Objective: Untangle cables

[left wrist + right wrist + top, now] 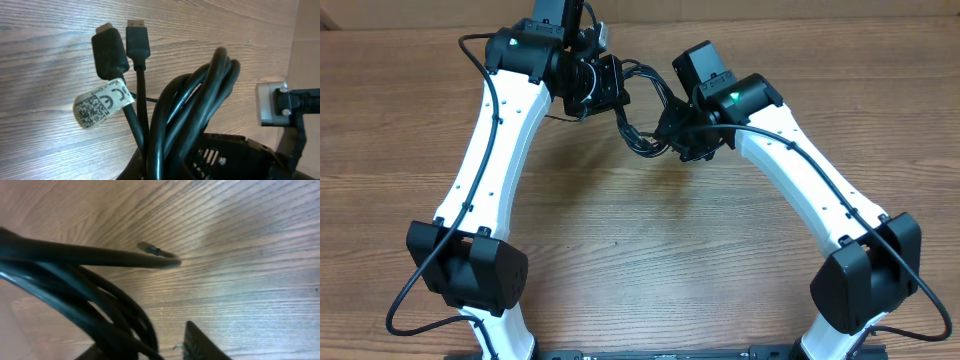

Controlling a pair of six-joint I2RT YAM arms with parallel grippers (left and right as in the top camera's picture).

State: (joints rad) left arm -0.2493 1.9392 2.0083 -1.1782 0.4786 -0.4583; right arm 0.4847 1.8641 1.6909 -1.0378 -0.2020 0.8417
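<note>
The cables (638, 130) are a bunch of black cords hanging between the two grippers at the far middle of the table. My left gripper (605, 88) is shut on the bunch. In the left wrist view the looped cords (200, 100) rise out of the jaws (165, 167), with two black plug ends (122, 45) and a white printed label (102, 105) above the wood. My right gripper (682, 135) is at the bunch's right end. In the right wrist view the cords (100, 305) pass between its fingers (145, 350), with a gap to the right finger. A plug tip (150, 248) points left.
The wooden table (650, 250) carries nothing else. The two white arms reach in from the front left and front right. The right gripper's metal-and-black body (275, 102) shows close by at the right of the left wrist view.
</note>
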